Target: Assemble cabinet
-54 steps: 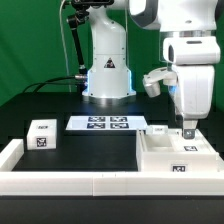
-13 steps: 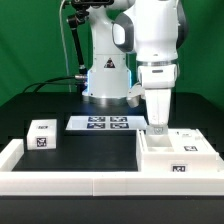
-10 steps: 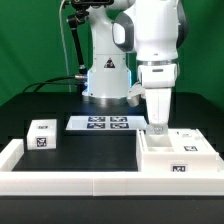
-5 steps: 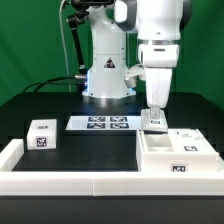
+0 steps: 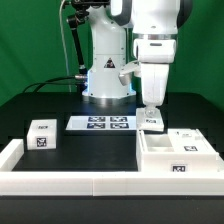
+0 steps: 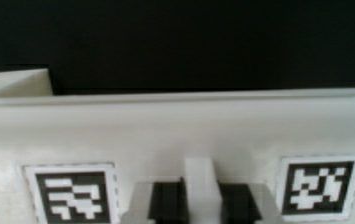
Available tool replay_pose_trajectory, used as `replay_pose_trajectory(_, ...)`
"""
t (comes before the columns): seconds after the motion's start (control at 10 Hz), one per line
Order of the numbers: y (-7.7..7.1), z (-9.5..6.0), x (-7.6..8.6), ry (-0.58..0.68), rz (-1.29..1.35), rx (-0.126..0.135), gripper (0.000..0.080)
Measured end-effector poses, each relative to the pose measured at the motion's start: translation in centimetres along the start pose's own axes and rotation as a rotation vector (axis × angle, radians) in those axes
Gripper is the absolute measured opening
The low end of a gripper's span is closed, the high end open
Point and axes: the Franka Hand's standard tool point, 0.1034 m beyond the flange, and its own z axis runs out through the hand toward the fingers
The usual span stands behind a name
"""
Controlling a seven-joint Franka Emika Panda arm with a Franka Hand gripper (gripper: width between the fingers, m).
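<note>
Lifted since a second ago, the arm now carries a small white panel (image 5: 152, 121) that earlier sat low at the box's back edge. The fingers (image 5: 151, 109) are closed on it from above. In the wrist view, two dark fingers (image 6: 163, 206) pinch a thin upright ridge between the panel's (image 6: 192, 130) two black-and-white tags.

Just below the fingers, toward the exterior view's right, the open white box (image 5: 175, 155) rests on the black tabletop (image 5: 40, 105). The panel seems to hang just above its rear rim, though whether they touch is hard to tell.

Well away from the fingers, on the exterior view's left, a tagged white block (image 5: 42, 135) lies loose. Between it and the fingers sits the marker board (image 5: 100, 123). A low white rail (image 5: 70, 186) runs along the front.

Assembly looks to be at an early stage: one panel is in hand but not fitted, the block is untouched, and the box shows another panel fitted over its right half.
</note>
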Motion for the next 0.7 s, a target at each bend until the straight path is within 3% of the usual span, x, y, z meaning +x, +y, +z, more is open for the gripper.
replay_pose_trajectory(0.3,-0.03,0.04,0.00,0.000,0.000,0.001,0.0068)
replay_pose_trajectory(0.4,0.03,0.03,0.09,0.004,0.001,-0.006,0.0068)
replay_pose_trajectory(0.5,0.04,0.07,0.43,0.021,0.004,-0.034,0.0068)
replay_pose_trajectory(0.7,-0.07,0.15,0.55,0.029,0.004,-0.044,0.0068)
